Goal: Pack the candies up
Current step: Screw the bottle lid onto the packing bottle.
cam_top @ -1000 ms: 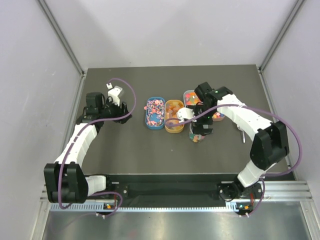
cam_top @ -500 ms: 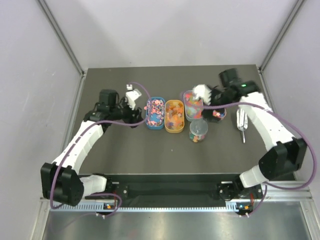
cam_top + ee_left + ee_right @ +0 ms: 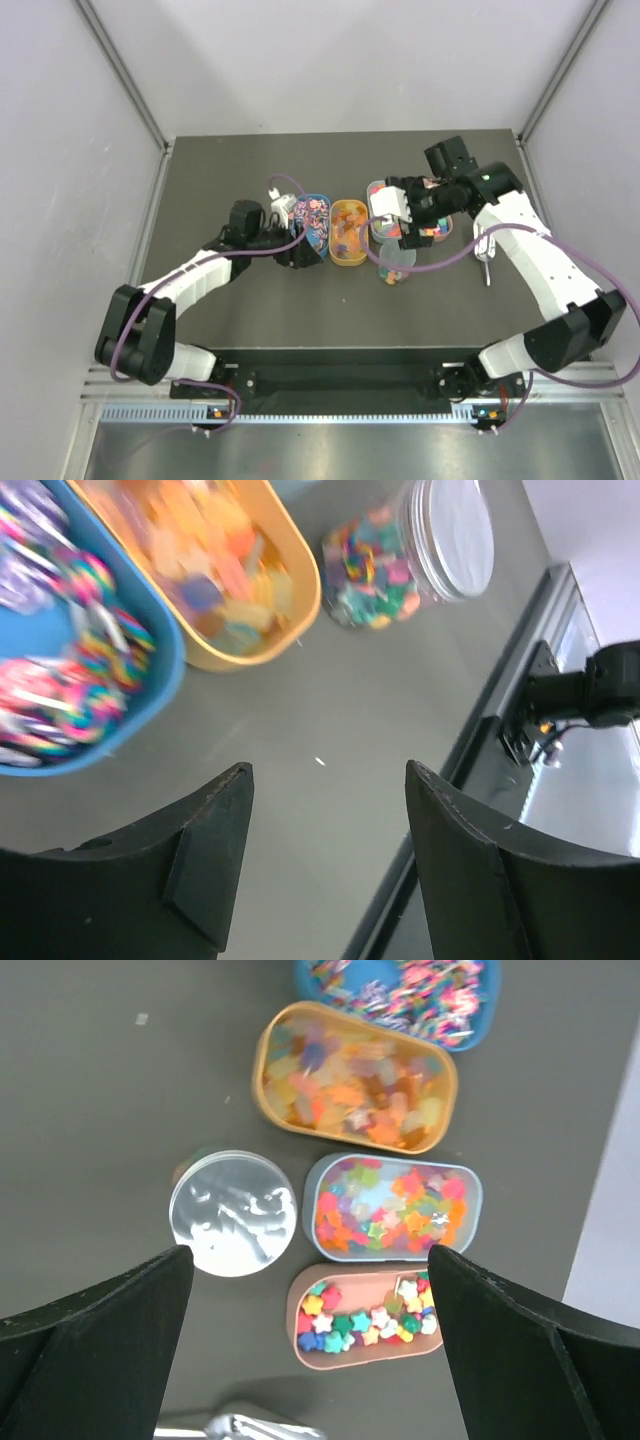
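The candies lie sorted in four oval trays: striped ones in the blue tray (image 3: 314, 213) (image 3: 150, 670), orange-yellow gummies in the yellow tray (image 3: 347, 235) (image 3: 355, 1075), bright stars in the pale blue tray (image 3: 395, 1205), and pastel stars in the pink tray (image 3: 365, 1315). More candies fill the clear jar (image 3: 397, 266) (image 3: 375, 570), which has a silver lid (image 3: 232, 1213). My left gripper (image 3: 305, 252) (image 3: 328, 772) is open and empty, low over bare table just in front of the blue tray. My right gripper (image 3: 408, 232) (image 3: 308, 1253) hangs wide open and empty above the pale blue and pink trays.
A silver scoop (image 3: 484, 250) (image 3: 240, 1428) lies on the table right of the pink tray. The trays stand side by side in a row, with the jar just in front of them. The table's front rail (image 3: 500, 710) runs well in front of the left gripper.
The left arm has swung right, from the table's left side to the blue tray. The right gripper left the jar, went back right, then returned over the right-hand trays.
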Controlling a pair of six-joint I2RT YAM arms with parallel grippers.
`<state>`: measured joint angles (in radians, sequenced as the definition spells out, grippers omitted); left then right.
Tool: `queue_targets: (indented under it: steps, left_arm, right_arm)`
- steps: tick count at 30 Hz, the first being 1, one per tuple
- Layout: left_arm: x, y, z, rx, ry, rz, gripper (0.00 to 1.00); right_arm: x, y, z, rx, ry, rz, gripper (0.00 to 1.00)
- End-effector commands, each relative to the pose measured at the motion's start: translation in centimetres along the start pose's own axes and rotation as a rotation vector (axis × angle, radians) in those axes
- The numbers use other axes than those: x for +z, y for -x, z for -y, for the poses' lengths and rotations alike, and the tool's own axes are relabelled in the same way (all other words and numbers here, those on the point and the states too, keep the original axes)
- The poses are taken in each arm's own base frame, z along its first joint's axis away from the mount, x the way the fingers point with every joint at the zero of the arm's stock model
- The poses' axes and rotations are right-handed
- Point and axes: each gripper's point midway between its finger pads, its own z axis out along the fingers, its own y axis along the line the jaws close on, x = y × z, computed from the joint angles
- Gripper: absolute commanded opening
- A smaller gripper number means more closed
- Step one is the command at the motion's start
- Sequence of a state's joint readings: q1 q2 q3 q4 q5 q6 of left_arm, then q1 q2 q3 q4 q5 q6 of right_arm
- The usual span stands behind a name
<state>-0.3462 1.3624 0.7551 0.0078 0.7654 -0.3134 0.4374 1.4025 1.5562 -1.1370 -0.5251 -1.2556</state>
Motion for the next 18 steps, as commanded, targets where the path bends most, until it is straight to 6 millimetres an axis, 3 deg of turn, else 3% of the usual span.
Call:
queue_targets:
  steps: [1,2,5,7,10,12,13,18]
  left_arm:
    - [1.6,0.4,3.1,0.043,-0.12,0.041,0.67]
    - [2.1,-0.3,2.9,0.071,-0.107,0.019,0.67]
    - [3.5,-1.9,2.1,0.228,-0.089,-0.013,0.7]
    - [4.1,-2.1,2.1,0.284,-0.09,-0.019,0.7]
    - [4.6,-3.1,2.7,0.328,-0.09,-0.068,0.7]
    - [4.7,-4.5,3.5,0.385,-0.103,-0.1,0.7]
    - [4.6,-5.6,3.1,0.422,-0.092,-0.11,0.7]
    - [5.3,-9.2,2.0,0.576,-0.075,-0.051,0.69]
  right_arm:
    - [0.9,-2.3,-2.8,-0.197,0.171,-0.082,1.0]
    - [1.2,-2.8,-2.0,-0.227,0.139,-0.096,1.0]
    - [2.1,-4.8,-2.1,-0.328,0.15,-0.135,1.0]
    - [2.8,-5.4,-1.8,-0.286,0.137,-0.151,1.0]
    - [3.1,-5.4,0.2,-0.067,0.053,-0.11,1.0]
    - [2.7,-6.2,1.6,0.192,-0.02,-0.069,1.0]
    - [2.6,-5.5,1.8,0.257,-0.016,-0.003,1.0]
    - [2.4,-7.3,0.3,0.426,0.014,0.026,1.0]
